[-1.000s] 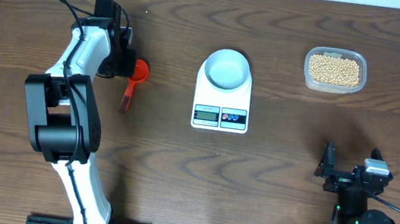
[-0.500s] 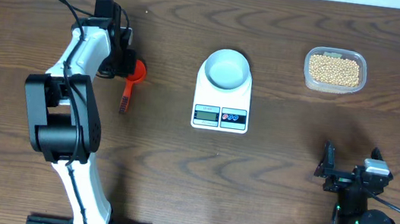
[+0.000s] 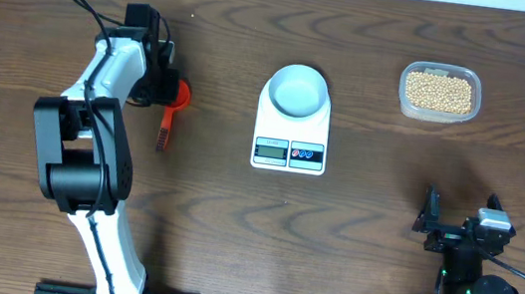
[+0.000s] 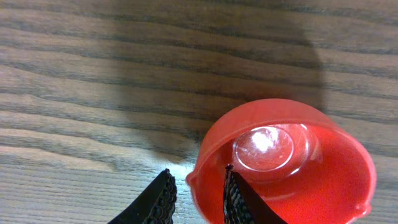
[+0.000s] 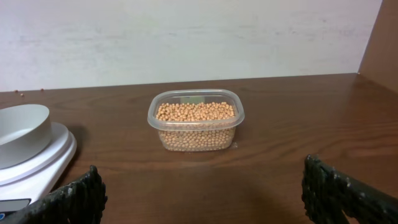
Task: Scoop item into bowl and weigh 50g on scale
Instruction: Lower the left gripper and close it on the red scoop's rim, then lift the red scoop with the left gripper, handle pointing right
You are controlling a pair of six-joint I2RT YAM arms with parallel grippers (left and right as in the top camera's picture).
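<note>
The red scoop (image 3: 180,94) lies on the table left of the scale, its handle (image 3: 163,131) pointing toward me. My left gripper (image 3: 164,85) is at the scoop's cup. In the left wrist view its jaws (image 4: 196,177) straddle the cup's rim (image 4: 208,180), narrowly open, with a slit of table between the outer finger and the wall. The pale bowl (image 3: 297,91) stands empty on the white scale (image 3: 291,134). The beans (image 3: 439,90) fill a clear tub at the far right. My right gripper (image 3: 461,210) is open and empty near the front right, facing the tub (image 5: 196,127).
The scale's display and two buttons (image 3: 289,152) face the front edge. In the right wrist view the bowl (image 5: 22,127) and the scale (image 5: 37,168) sit at the left. A pale wall runs along the table's far edge.
The left wrist has shifted very slightly and the scoop's cup has edged a little to the left. The right arm has not moved.
</note>
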